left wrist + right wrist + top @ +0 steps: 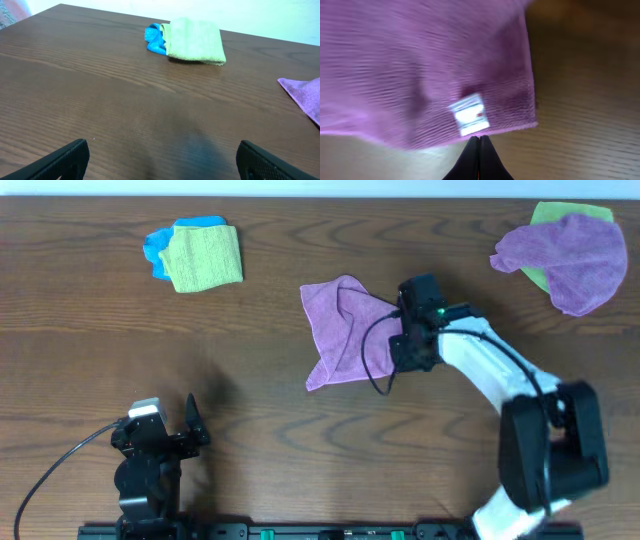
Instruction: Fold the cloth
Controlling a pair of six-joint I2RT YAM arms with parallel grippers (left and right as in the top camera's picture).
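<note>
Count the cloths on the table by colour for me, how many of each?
Purple: 2, the pinkish cloth in the middle and the violet cloth at the far corner.
Blue: 1, the blue cloth.
Green: 2, the folded green cloth lying partly on the blue one, and the other green cloth peeking out from under the violet one.
Total: 5 cloths.

Well to the left of your right claw (479,142), a folded lime-green cloth (205,258) lies partly over a blue cloth (160,248), which pokes out on its left. The same pair sits well ahead of your left claw (162,157). Off to the right claw's right, a rumpled violet cloth (565,255) covers most of a second green cloth (570,213). All lie on the dark wood-grain table (300,430).
</note>
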